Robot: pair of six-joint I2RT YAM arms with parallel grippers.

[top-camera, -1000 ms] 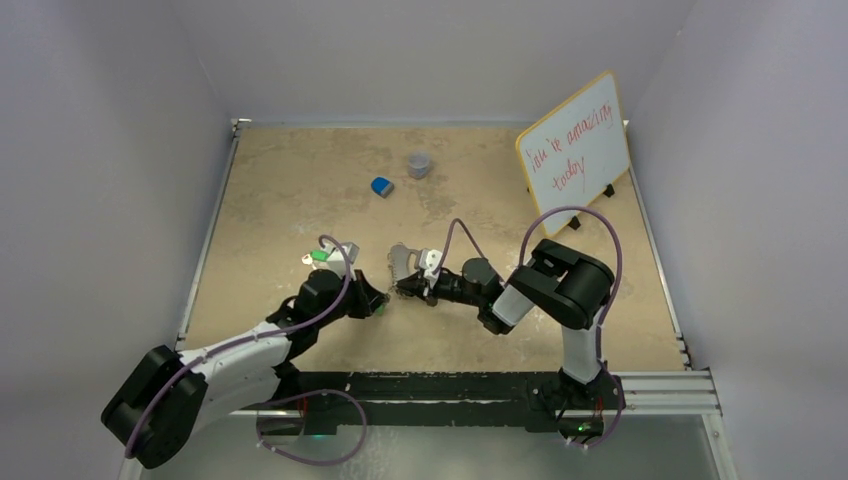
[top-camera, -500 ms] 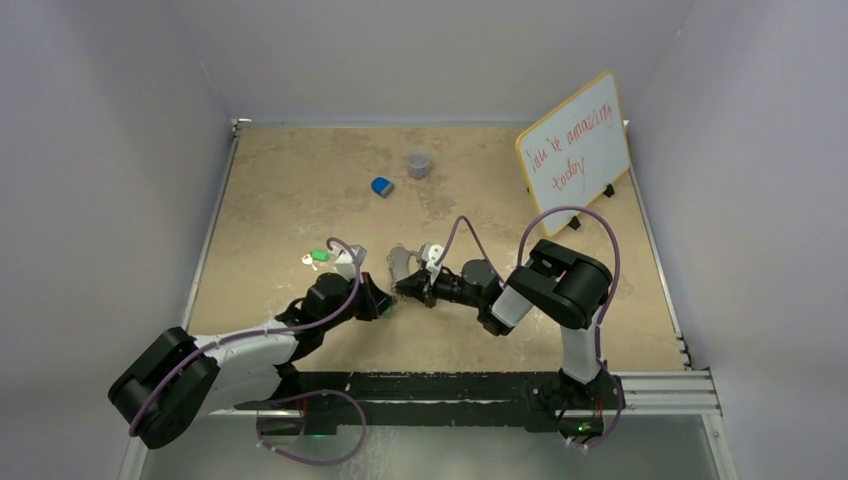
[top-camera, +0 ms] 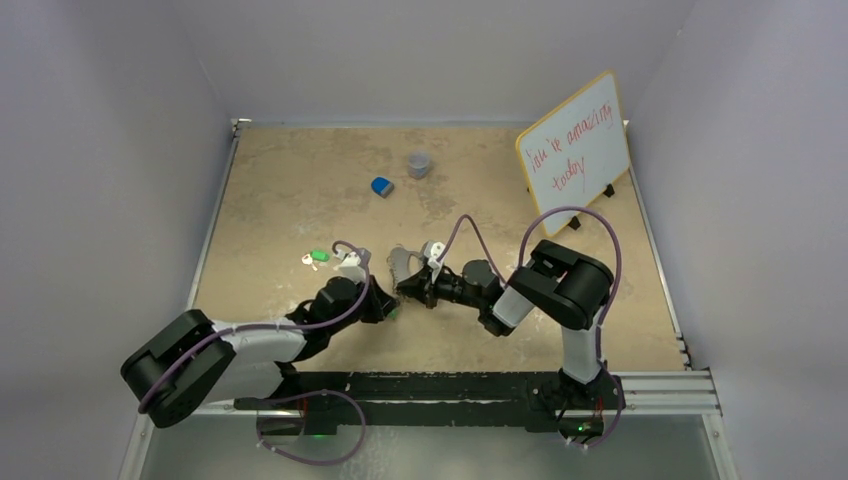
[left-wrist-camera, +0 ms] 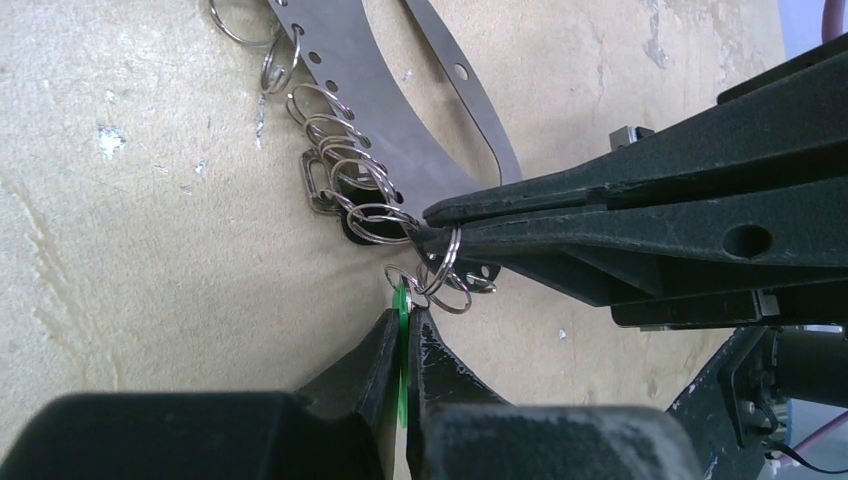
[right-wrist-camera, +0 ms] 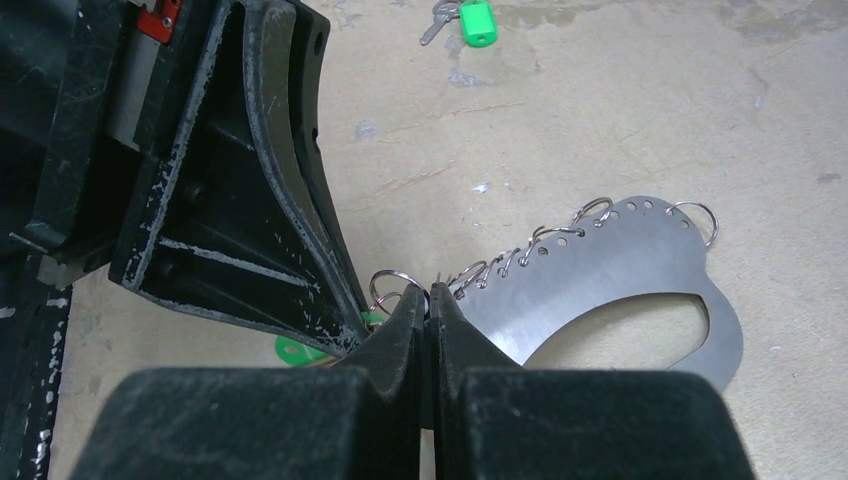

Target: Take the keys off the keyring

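both clamped, left gripper [left-wrist-camera: 403,325] on green key [left-wrist-camera: 401,300], right gripper [right-wrist-camera: 428,300] on keyring [right-wrist-camera: 610,270]

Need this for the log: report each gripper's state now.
The left gripper is shut on a green-headed key.
The right gripper is shut on the keyring, at its ring-lined edge.
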